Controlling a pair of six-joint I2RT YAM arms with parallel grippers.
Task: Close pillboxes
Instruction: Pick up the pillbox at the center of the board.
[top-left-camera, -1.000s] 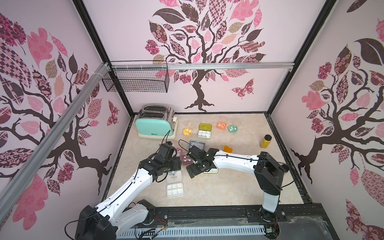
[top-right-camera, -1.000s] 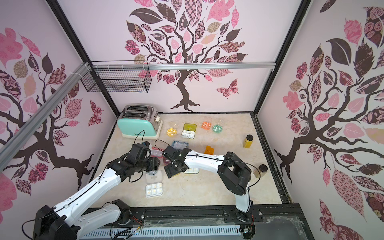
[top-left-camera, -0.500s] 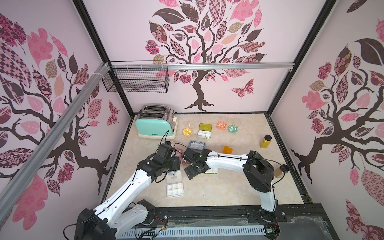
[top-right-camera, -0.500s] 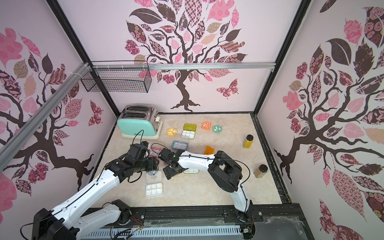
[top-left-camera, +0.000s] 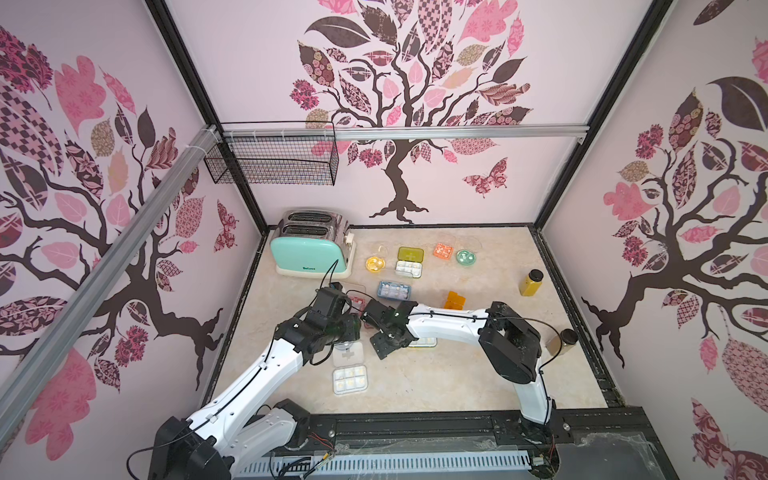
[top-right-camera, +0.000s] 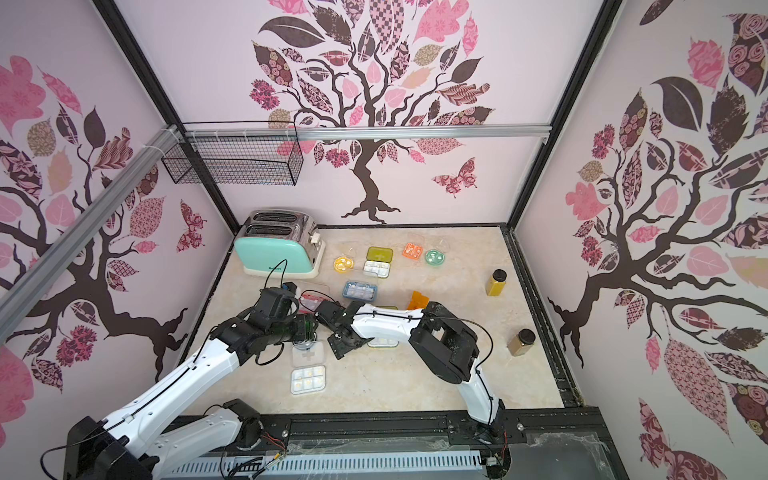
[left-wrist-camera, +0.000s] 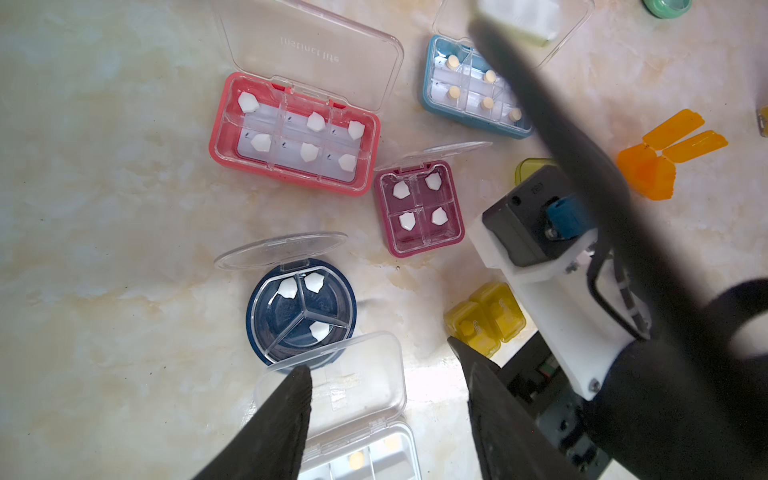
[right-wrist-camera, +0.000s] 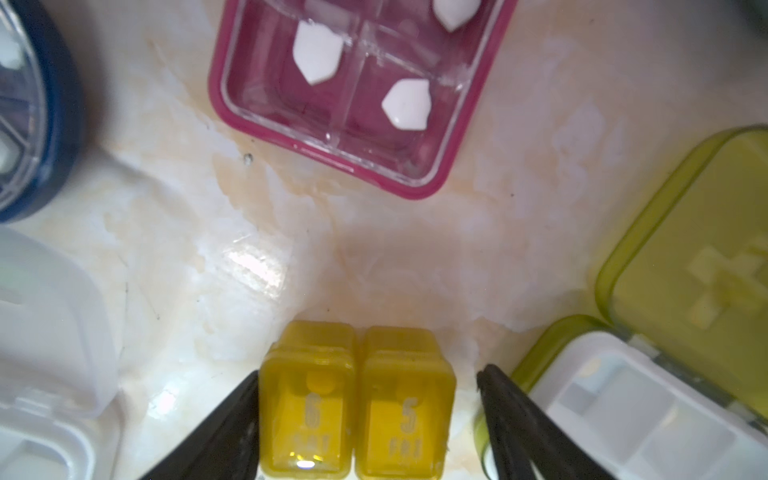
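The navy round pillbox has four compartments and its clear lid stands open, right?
Not four: the navy round pillbox has three compartments, as the left wrist view shows. Its clear lid does stand open.

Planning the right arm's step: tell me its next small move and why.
Probably close the right gripper on the yellow pillbox: the box sits between its jaws, one finger against its side, the other short of the opposite side, so nothing is gripped yet.
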